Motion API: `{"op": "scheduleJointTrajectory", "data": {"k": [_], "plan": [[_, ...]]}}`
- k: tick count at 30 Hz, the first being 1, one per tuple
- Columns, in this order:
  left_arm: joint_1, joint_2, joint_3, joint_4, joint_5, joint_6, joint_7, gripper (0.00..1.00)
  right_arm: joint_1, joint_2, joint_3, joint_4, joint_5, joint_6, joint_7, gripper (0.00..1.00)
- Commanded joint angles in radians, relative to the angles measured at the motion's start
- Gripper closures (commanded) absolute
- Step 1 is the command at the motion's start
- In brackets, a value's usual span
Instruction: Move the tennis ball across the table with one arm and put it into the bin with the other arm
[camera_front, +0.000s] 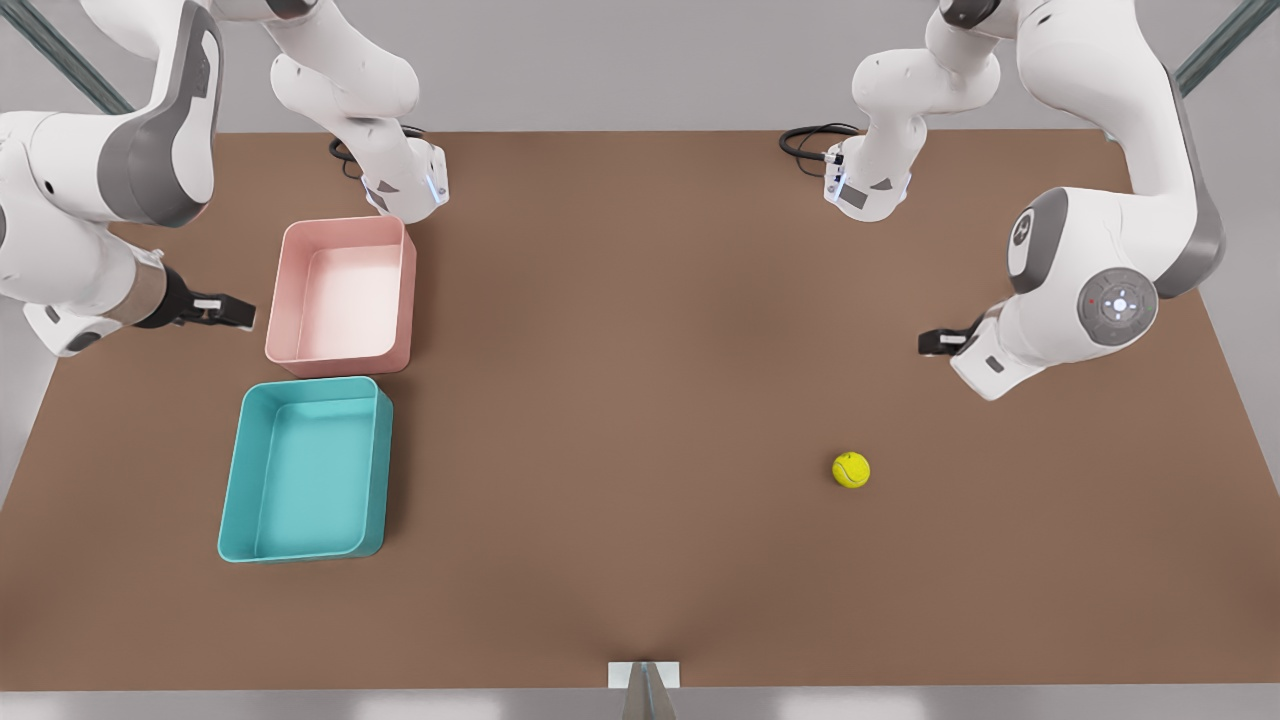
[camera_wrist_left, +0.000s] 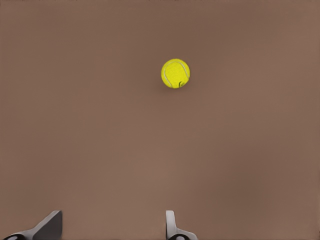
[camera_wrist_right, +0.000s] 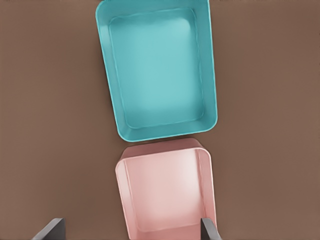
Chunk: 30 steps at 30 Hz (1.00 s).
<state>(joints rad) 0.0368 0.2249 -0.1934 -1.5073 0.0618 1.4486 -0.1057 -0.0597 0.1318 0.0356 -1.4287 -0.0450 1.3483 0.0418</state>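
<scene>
The tennis ball (camera_front: 851, 470) is seen lying on the bare brown table (camera_front: 620, 420), toward the front view's right and well apart from both trays. In the left wrist view the ball (camera_wrist_left: 175, 73) is shown ahead of the left gripper (camera_wrist_left: 112, 227), whose two dark fingers are spread wide with nothing between them; in the front view this gripper (camera_front: 938, 342) is held above the table at the front view's right, near the ball but not touching it. The teal bin (camera_front: 232, 505) is placed at the front view's left, open side up and holding nothing, with the pink tray (camera_front: 408, 300) just beside its far short end — a narrow gap is left between them. In the right wrist view the bin (camera_wrist_right: 210, 75) and the pink tray (camera_wrist_right: 121, 195) are seen below the right gripper (camera_wrist_right: 132, 230), whose fingers are likewise parted and grasp nothing. In the front view the right gripper (camera_front: 222, 311) is held at the left, just beside the pink tray's outer wall.
</scene>
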Motion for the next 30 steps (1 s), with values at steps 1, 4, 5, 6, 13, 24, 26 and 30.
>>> {"op": "scheduleJointTrajectory", "data": {"k": [1,4,5,6,13,24,26,30], "plan": [[0.002,-0.002,0.0,0.001,-0.011,0.056,-0.068,0.0,0.001,-0.003,0.001,-0.009,0.004,0.069,-0.02,0.0],[0.002,0.02,-0.001,0.007,-0.007,0.041,0.0,0.61,0.004,0.012,-0.003,-0.009,0.004,0.072,-0.026,0.0],[0.0,0.07,-0.018,0.03,-0.007,0.047,0.135,0.79,0.031,0.028,-0.013,-0.012,-0.009,0.069,-0.013,0.0],[0.002,0.135,-0.018,0.087,-0.004,0.082,0.292,0.79,0.035,0.032,-0.011,-0.01,-0.009,0.071,-0.01,0.0],[0.026,0.35,0.029,0.026,0.035,0.542,1.449,0.79,0.043,0.054,-0.01,0.008,-0.006,0.085,0.0,0.0],[0.045,0.426,0.029,-0.156,0.084,0.8,1.825,0.79,-0.012,0.077,-0.079,0.059,-0.006,0.057,-0.022,0.0],[0.026,0.383,0.029,-0.205,0.085,0.8,1.646,0.79,-0.026,0.101,-0.108,0.079,-0.004,0.06,-0.023,0.0],[0.028,0.364,0.029,-0.258,0.158,0.802,1.393,0.79,-0.025,0.124,-0.108,0.114,-0.004,0.061,-0.023,0.0]]}}
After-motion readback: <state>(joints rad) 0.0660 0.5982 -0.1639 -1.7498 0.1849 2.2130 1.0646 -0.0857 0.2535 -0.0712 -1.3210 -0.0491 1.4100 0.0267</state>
